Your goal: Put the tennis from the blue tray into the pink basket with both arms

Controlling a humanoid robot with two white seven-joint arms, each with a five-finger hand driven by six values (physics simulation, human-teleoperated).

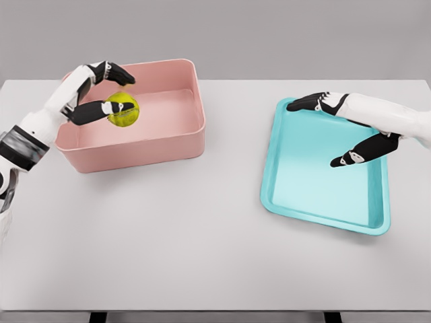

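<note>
Head view. Left hand (101,91) reaches in from the lower left and sits over the left part of the pink basket (172,145). It is letting go of the tennis ball (123,110): the thumb is in front of the ball's left side, the other fingers (116,72) arch over its top. The ball lies just right of the palm, on the side of the hand facing the basket's middle, and it is seen against the basket's inner floor and far wall. Whether the ball is raised off the basket floor or touching it cannot be told from this view. Yellow-green felt, partly covered by the dark thumb.

Right hand (347,128) comes in from the right edge and is over the blue tray (273,195). Fingers extended and spread, holding nothing. The upper fingers (313,102) point left, over the tray's far left corner; the thumb (353,155) angles down-left over the tray's middle. The tray floor beneath and left of this hand is bare turquoise.

Relative to the right hand, the ball is well apart, far to its left across the white table (202,249). Basket and tray do not touch; a broad strip of table lies between them. Basket stands at the table's far left, the tray at the right, turned slightly.
</note>
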